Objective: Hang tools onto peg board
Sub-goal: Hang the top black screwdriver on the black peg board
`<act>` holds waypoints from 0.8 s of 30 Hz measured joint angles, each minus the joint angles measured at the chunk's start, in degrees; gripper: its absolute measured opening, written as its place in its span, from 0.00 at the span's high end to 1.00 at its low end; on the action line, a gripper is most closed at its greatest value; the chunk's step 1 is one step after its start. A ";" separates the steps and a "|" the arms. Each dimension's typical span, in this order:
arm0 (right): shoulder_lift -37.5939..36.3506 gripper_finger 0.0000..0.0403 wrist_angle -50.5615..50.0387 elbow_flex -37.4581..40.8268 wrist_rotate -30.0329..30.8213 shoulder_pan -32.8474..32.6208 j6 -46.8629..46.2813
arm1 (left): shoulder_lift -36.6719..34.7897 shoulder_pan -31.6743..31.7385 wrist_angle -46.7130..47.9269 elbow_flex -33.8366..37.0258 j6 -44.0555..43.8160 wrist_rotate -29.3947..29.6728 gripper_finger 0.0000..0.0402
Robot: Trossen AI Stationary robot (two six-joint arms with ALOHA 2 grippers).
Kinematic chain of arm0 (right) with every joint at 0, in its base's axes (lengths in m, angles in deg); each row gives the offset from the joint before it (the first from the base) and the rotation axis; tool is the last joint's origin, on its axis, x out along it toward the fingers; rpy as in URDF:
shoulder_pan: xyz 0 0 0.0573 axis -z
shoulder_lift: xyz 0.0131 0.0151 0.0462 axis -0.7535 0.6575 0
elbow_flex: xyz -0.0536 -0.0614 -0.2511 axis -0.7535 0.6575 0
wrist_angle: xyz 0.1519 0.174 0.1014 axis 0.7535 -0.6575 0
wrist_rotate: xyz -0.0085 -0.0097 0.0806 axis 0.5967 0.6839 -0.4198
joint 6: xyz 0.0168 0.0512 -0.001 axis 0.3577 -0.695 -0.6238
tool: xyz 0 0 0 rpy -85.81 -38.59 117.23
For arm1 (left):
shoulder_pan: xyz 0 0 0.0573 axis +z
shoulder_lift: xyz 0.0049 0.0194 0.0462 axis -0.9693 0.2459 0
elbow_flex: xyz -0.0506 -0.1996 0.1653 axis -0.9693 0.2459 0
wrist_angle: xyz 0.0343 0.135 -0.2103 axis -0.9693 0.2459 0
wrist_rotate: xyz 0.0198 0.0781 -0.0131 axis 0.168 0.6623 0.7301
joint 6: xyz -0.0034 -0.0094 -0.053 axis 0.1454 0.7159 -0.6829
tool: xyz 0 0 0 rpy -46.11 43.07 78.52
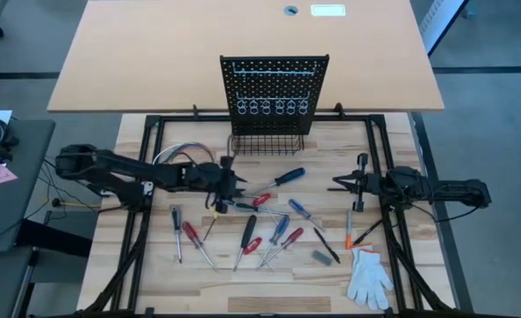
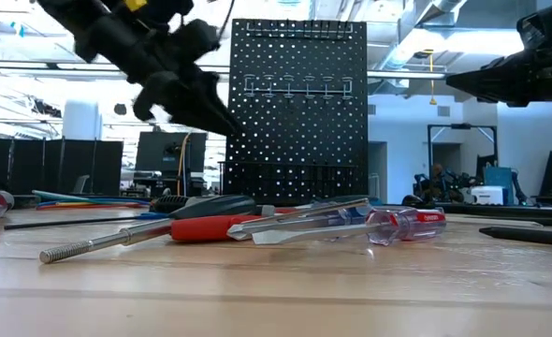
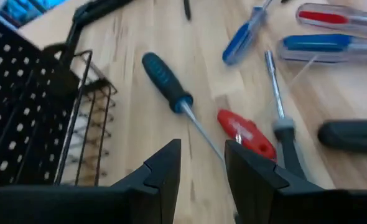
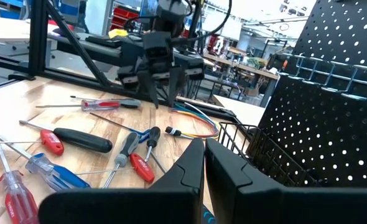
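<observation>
Above the wooden slatted tabletop, the left gripper hangs over the loose pile of screwdrivers with red, blue and black handles. Its jaws stand partly apart with nothing between them; the left wrist view shows the two dark fingers framing a bare strip of wood, just short of a small red-handled screwdriver and a blue-and-black-handled one. The right gripper hovers to the right of the pile, pinched narrow and empty, as its own wrist view confirms. The upright black perforated peg board stands at the far edge, silver rings across it and a black wire basket at its foot. Only the high view shows the white glove. From table height, the nearest shafts hide most of the pile, and the right arm is cut off at the frame's edge.
</observation>
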 joint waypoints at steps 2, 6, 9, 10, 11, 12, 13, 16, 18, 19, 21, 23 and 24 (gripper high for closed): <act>-0.02 0.95 0.00 -0.01 0.00 0.01 0.01 | -4.05 0.39 2.97 1.76 -1.28 -3.10 0.70; -0.02 0.95 0.00 -0.01 -0.02 0.01 0.00 | -10.69 0.89 7.49 7.38 -4.90 -7.90 0.70; -0.02 0.95 0.00 -0.02 -0.02 0.00 0.02 | -13.84 0.90 8.93 11.45 -8.67 -8.00 0.70; 0.00 0.95 0.00 -0.01 -0.02 0.01 0.02 | -14.42 0.91 8.78 12.60 -10.05 -7.94 0.70; 0.00 0.95 0.00 -0.01 -0.02 0.01 0.02 | -14.76 0.91 8.33 13.60 -11.22 -7.81 0.70; -0.02 0.95 0.00 -0.01 -0.01 0.00 0.00 | -14.86 0.91 7.14 14.55 -11.90 -7.29 0.70; -0.01 0.95 0.00 0.00 -0.01 0.01 0.01 | -14.90 0.91 5.91 15.31 -11.98 -6.85 0.69; -0.01 0.95 0.00 0.00 -0.02 0.01 0.00 | -14.66 0.91 5.47 16.33 -11.96 -4.75 0.67; -0.02 0.95 0.00 0.00 -0.02 0.00 0.00 | -14.10 0.91 5.19 16.33 -12.71 -2.36 0.64; 0.00 0.95 0.00 -0.01 -0.02 0.01 0.01 | -14.08 0.91 5.15 16.33 -13.23 -1.80 0.63; 0.00 0.95 0.00 -0.01 -0.02 0.00 0.00 | -14.10 0.92 4.32 16.33 -13.93 -1.55 0.59; -0.01 0.95 0.00 -0.02 -0.02 0.00 0.02 | -14.10 0.91 4.55 16.33 -14.18 -1.62 0.55; -0.01 0.95 0.00 -0.01 -0.02 0.00 0.01 | -14.10 0.96 4.74 16.33 -14.19 -1.62 0.53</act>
